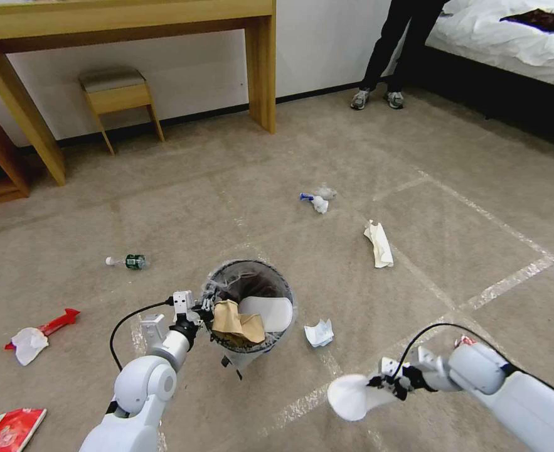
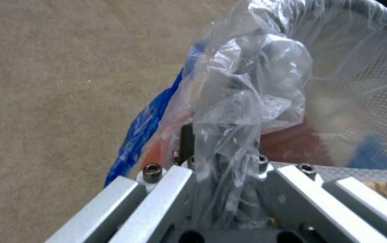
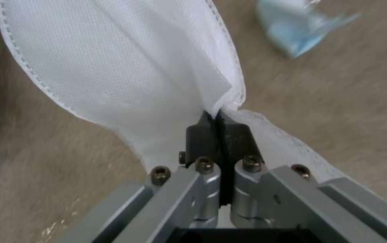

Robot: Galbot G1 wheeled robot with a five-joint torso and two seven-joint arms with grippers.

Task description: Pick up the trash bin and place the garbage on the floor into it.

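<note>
The trash bin, lined with clear plastic, hangs above the carpet with my left gripper shut on its near-left rim; the wrist view shows the crinkled liner bunched over the fingers. Inside lie a crumpled brown paper bag and a white slipper. My right gripper is shut on another flat white slipper, held low to the bin's near right. Garbage on the floor: a wrapper, a tissue, a small bottle, a blue-tipped wrapper, a red packet.
A wooden desk and a stool stand at the far wall. A bed is at the far right, with a person's legs beside it. A red strip with a tissue lies at left.
</note>
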